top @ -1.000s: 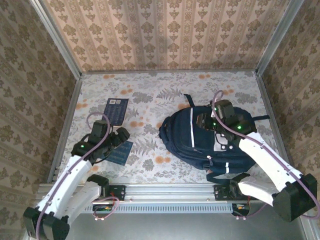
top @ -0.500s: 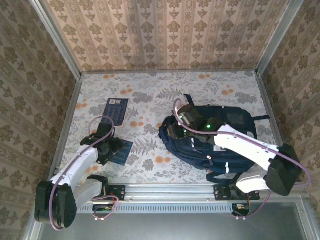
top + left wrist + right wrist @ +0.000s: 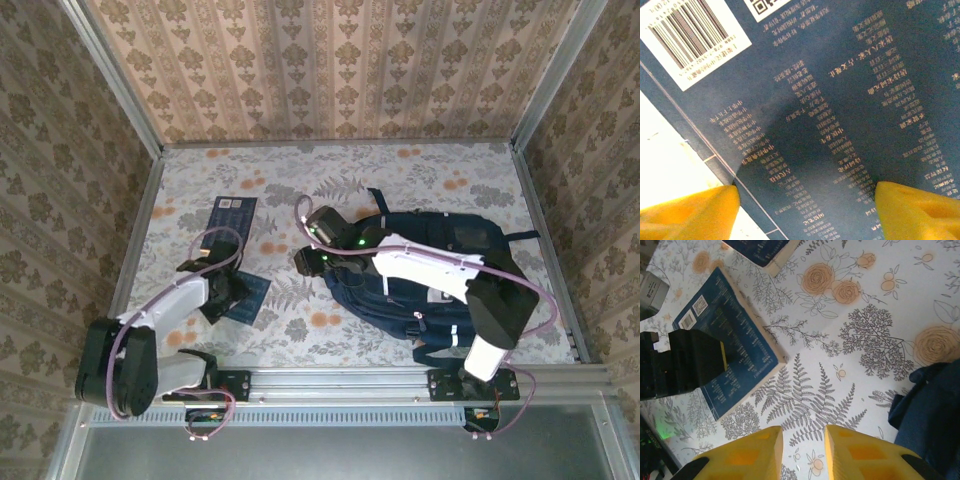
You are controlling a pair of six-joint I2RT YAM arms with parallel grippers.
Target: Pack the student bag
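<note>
- The bag [image 3: 430, 280] lies flat on the right half of the table [image 3: 400, 170]. It is navy with white stripes, and its dark straps trail off its far and near ends. The right wrist view shows its dark fabric [image 3: 935, 410] at the right edge.
- The right gripper [image 3: 308, 260] hangs just off the bag's left end, above the flowered table top. In its own wrist view the right gripper [image 3: 802, 440] has its yellow jaws a narrow gap apart, with nothing between them.
- Two dark-blue books lie to the left of the bag, apart from it.
- The near book [image 3: 255, 290] lies at a slant to the bag, back cover up, with a white barcode label [image 3: 695, 40] at one corner. The right wrist view shows it [image 3: 735, 345] flat on the table.
- The left gripper [image 3: 225, 290] is well to the left of the bag, right over the near book. In its wrist view the left gripper [image 3: 805, 215] has its jaws wide apart, one yellow finger by the book's edge and the other over the cover [image 3: 840, 100]. Whether they touch the book cannot be told.
- The far book [image 3: 233, 221] lies farther back and left of the bag, apart from the near book.
</note>
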